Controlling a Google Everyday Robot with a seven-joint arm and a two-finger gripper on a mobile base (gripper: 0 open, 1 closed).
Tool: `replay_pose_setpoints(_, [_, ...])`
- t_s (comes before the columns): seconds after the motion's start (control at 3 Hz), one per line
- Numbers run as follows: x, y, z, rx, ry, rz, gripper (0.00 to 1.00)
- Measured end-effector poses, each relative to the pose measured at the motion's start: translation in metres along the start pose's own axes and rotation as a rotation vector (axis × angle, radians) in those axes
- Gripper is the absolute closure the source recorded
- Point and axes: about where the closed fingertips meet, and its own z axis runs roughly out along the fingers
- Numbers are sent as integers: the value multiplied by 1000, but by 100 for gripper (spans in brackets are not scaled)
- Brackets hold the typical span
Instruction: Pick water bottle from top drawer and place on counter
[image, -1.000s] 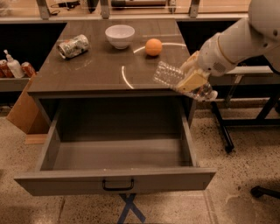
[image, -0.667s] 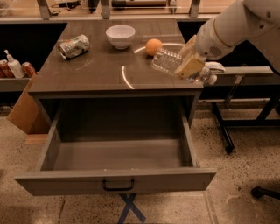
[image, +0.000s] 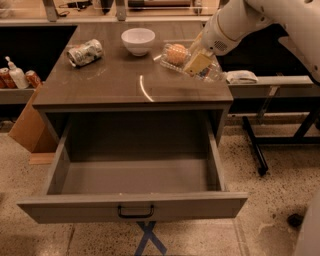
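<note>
The water bottle (image: 209, 71), clear and ribbed, lies tilted in my gripper (image: 199, 63) over the back right part of the counter (image: 115, 82). The gripper's tan fingers are shut on its middle, and the white arm reaches in from the upper right. I cannot tell whether the bottle touches the counter. The bottle's left end overlaps an orange (image: 176, 53) behind it. The top drawer (image: 132, 207) is pulled fully out below the counter, its inside bare, with the black handle (image: 135, 212) at the front middle.
A crushed silver can (image: 85, 52) and a white bowl (image: 138, 40) stand at the counter's back. A white pump bottle (image: 16, 75) is on the left shelf. A cardboard box (image: 29, 125) leans at the left. A right side shelf (image: 280, 82) holds a white object (image: 241, 76).
My gripper has carried the water bottle from beside the counter's right edge up and to the left, over the back right of the counter next to the orange.
</note>
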Motion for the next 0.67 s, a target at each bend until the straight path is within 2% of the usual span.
replay_pose_setpoints(0.33, [-14,-14,35,-24,-24,8,81])
replay_pose_setpoints(0.67, [-25,-20,57,-49,-42,8,59])
